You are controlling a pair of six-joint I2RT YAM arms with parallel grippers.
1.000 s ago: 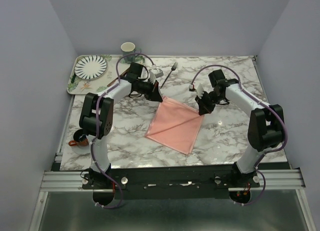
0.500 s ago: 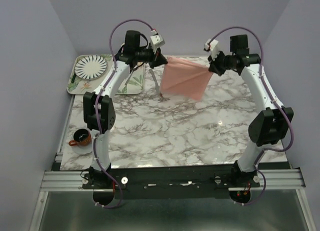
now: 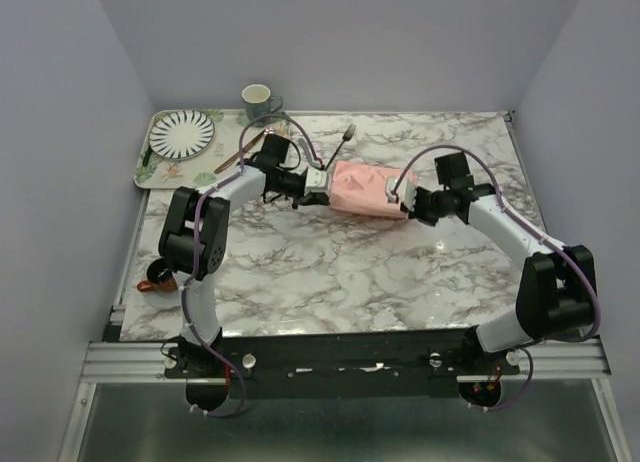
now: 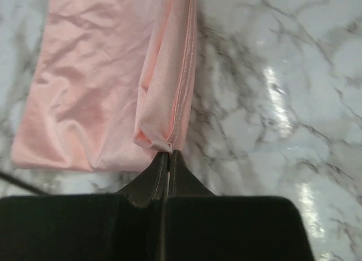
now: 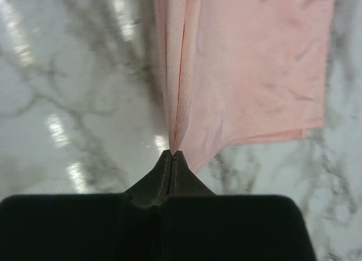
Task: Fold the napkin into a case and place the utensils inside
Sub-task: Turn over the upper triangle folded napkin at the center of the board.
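Two pincers are meeting mid-desk: left pincer [image 3: 322, 189] and right pincer [image 3: 399, 194] are each pinching one end of a raised fold in the napkin [image 3: 362, 187]. The rest of the cloth is hanging between them. Beyond, the fork [image 3: 344, 140] is lying on the marble.
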